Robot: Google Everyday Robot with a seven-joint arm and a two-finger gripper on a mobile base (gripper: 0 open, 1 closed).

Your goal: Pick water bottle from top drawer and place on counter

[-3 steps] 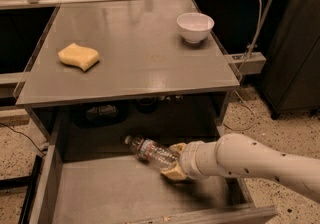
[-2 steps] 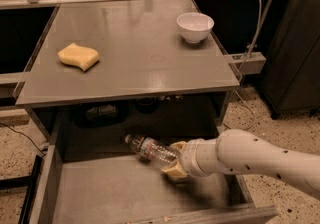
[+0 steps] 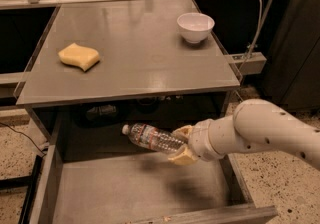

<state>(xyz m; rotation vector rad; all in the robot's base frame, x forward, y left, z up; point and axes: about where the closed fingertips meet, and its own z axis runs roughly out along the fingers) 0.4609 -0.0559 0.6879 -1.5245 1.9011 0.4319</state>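
Clamps water bottle (image 3: 152, 138) by its base end in gripper (image 3: 181, 144). Holds it near-horizontal over top drawer (image 3: 125, 193) floor, apparently clear of it. Sits slightly higher than a second ago: lift begun. Remains to carry onto counter (image 3: 135, 53).
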